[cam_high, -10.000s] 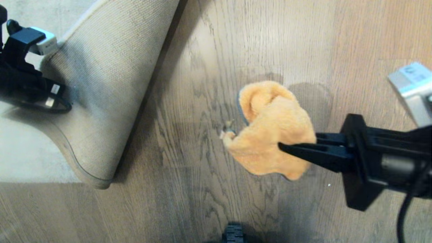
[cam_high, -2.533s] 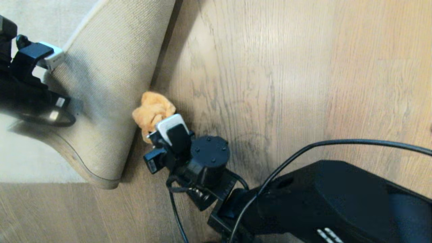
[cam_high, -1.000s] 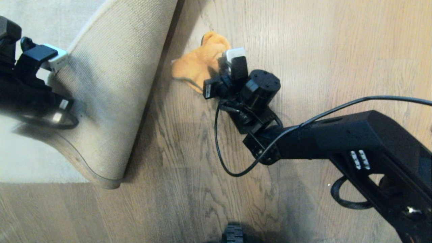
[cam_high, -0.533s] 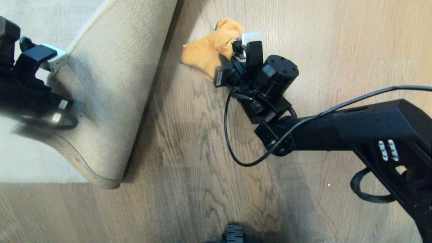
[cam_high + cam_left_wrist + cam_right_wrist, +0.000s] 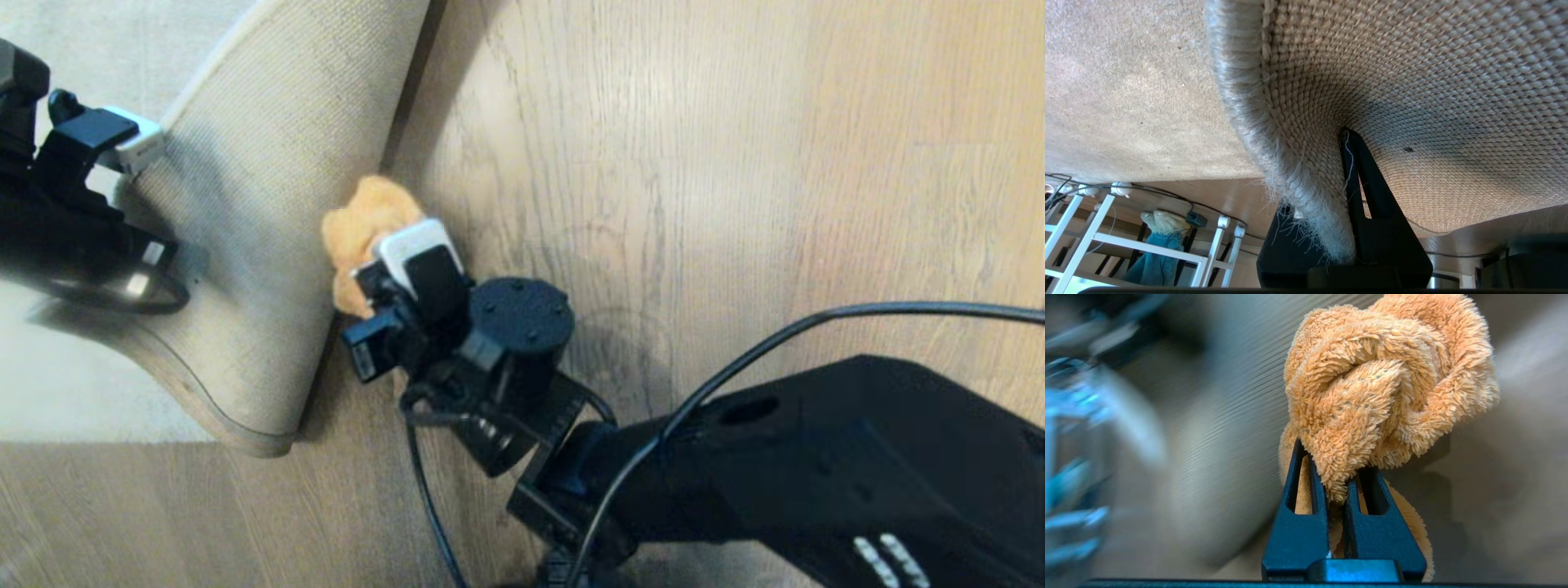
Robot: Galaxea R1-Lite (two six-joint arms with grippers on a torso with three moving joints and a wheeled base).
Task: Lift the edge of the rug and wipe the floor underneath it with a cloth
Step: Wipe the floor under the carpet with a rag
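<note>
The rug edge [image 5: 208, 69] is folded back at the left, tan woven backing [image 5: 269, 204] up. My left gripper [image 5: 122, 151] is shut on that rug edge [image 5: 1257, 122]; in the left wrist view one black finger [image 5: 1359, 175] presses the backing and the other is hidden behind the pile. The fluffy orange cloth [image 5: 359, 224] lies bunched on the floor [image 5: 694, 204], right against the fold. My right gripper [image 5: 371, 273] is shut on the cloth [image 5: 1384, 371], with plush squeezed between its fingers [image 5: 1300, 506]. From the head view its wrist camera hides the fingertips.
The right arm [image 5: 775, 482] and its black cable [image 5: 816, 318] cross the lower right of the planks. Pale rug pile [image 5: 73, 392] fills the near left. In the left wrist view a white rack [image 5: 1094, 241] and cables stand beyond the rug.
The right gripper pushed the cloth further away along the fold, then swept it back toward me and left, up against the folded rug. The left gripper and lifted rug shifted slightly.
</note>
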